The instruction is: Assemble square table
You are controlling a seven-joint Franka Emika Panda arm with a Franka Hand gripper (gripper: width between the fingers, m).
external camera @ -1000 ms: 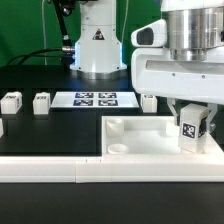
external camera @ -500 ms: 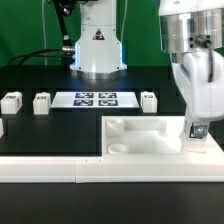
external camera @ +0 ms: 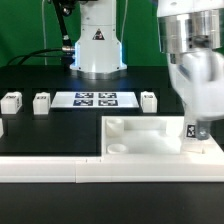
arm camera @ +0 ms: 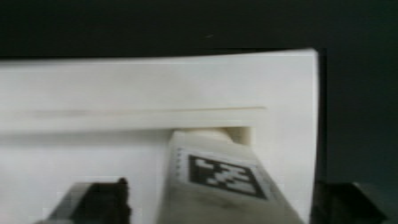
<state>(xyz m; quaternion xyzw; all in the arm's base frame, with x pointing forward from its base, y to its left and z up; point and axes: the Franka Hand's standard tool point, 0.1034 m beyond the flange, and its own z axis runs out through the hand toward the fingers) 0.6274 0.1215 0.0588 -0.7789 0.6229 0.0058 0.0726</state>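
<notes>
The white, tray-like square top lies flat at the near side, toward the exterior view's right. A tagged leg stands upright at its right end. Farther back sit the leftmost leg block, the second leg block and the third leg block.

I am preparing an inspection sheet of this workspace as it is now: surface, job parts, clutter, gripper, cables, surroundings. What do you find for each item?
Surface: black table; white border rail along its front; marker board lying flat.
Job's things: square table top by the rail; three loose legs in line with the marker board; a tagged leg upright at the top's corner, on the exterior view's right.
Clutter: one white piece, cut off by the frame edge, unidentified.
Gripper: gripper over the tagged leg, fingers on either side; contact cannot be told.
Cables: dark cables behind the robot base.
Surroundings: green backdrop.
</notes>
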